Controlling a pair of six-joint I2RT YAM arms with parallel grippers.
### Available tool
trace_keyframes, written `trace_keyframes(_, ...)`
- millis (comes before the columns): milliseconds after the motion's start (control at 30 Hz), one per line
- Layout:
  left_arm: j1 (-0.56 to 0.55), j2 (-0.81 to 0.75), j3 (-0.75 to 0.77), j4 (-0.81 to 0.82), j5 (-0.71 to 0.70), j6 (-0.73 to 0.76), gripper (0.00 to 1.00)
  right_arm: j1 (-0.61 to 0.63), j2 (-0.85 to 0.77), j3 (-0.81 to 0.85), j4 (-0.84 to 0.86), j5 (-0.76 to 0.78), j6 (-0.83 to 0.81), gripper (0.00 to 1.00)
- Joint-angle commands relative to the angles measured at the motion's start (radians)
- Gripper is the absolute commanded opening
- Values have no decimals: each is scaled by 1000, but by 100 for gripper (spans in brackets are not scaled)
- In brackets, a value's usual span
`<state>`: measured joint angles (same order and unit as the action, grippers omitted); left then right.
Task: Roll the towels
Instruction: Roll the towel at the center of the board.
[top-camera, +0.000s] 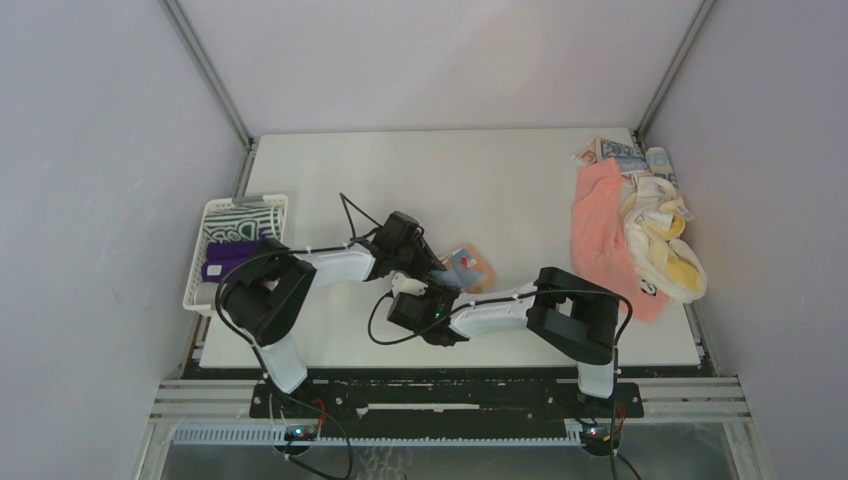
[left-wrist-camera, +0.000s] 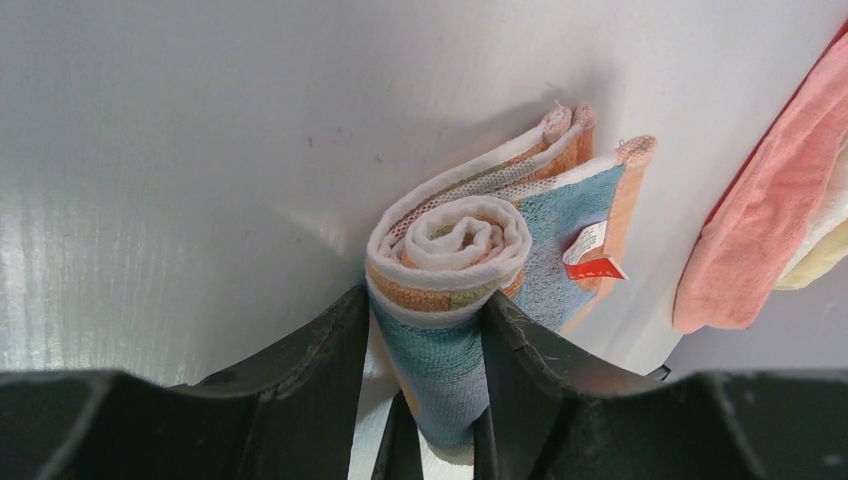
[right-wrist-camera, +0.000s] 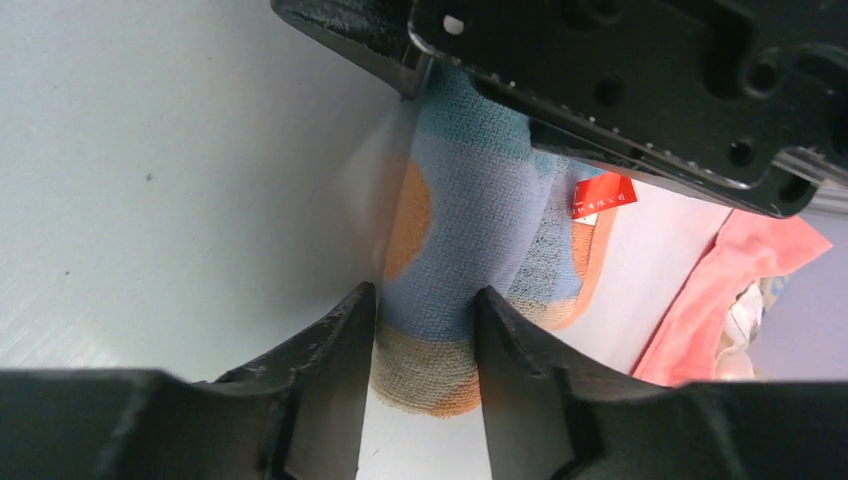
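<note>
My left end effector (left-wrist-camera: 425, 305) gripping the blue-orange towel roll (left-wrist-camera: 455, 235), my right end effector (right-wrist-camera: 425, 300) too, red label (left-wrist-camera: 592, 262) at three o'clock, lettering unreadable

- You have the rolled towel (top-camera: 468, 268) lying near the middle of the bench (top-camera: 480, 190).
- The left gripper (left-wrist-camera: 425, 335) has its jaws on either side of the roll. The right gripper (right-wrist-camera: 425, 320) grips the same towel from the nearer side.
- The basket (top-camera: 196, 270) sits at your left edge, with finished rolls (top-camera: 232, 262) in it.
- The pile of loose towels (top-camera: 640, 235) lies far right, well apart.
</note>
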<state>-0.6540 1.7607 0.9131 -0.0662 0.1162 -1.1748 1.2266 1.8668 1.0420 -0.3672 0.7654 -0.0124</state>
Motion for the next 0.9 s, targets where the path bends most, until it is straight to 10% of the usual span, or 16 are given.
trace_keyframes(0,-15,36,-8,-103,-14,35,51,-9,45,23,-45,-18,58,37)
trace_keyframes(200,-12,-15,-41,-49,-2,9,58,-94,-7,-26,-20,-197,101,5)
trace_keyframes(567,83,-285,-56,-51,-26,13,75,-504,-205,-225,228,-1134,227,8)
trace_keyframes(867,35,-179,26,-52,56,37,76,-821,-64,-457,717,-1650,585,13)
